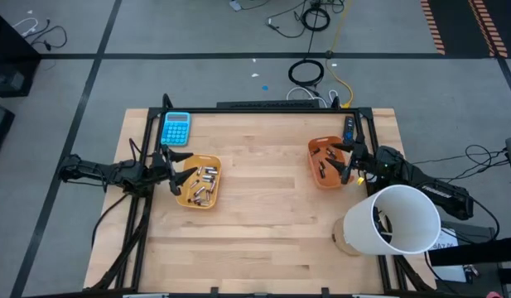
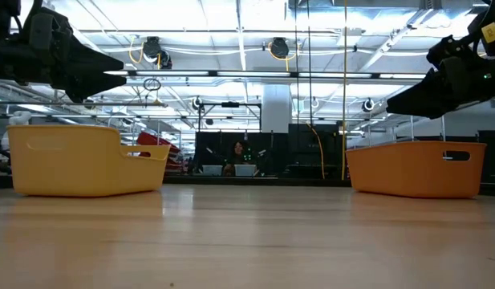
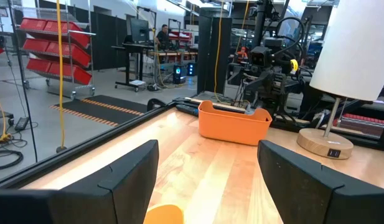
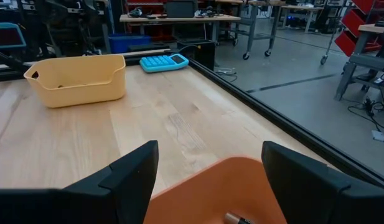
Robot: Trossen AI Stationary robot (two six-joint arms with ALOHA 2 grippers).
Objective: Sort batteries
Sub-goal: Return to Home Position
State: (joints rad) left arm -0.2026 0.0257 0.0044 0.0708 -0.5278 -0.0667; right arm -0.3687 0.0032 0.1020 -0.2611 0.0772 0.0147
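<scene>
High view: pale plank table (image 1: 263,223) on grey floor (image 1: 197,83), cable loop (image 1: 306,72) at 12 o'clock, white-shaded lamp (image 1: 396,217) at 5; silvery-white batteries (image 1: 204,178) lie in the yellow tray (image 1: 219,170) at 9 o'clock, dark batteries (image 1: 325,157) in the orange tray (image 1: 313,165) at 3. Fingers spread, the left gripper (image 1: 182,172) hangs over the yellow tray's 9 o'clock edge and the right gripper (image 1: 344,164) over the orange tray's 3 o'clock edge. Low view hides the contents behind the tray walls; right wrist view catches a battery end (image 4: 236,218) in the orange tray and the blue calculator (image 4: 163,61) beyond the yellow one.

Plenty of room down the middle of the table (image 1: 263,217) between the yellow bin (image 2: 79,164) and the orange bin (image 2: 411,170). Blue calculator (image 1: 175,129) sits far left; big white lamp (image 1: 396,217) crowds the near-right corner.
</scene>
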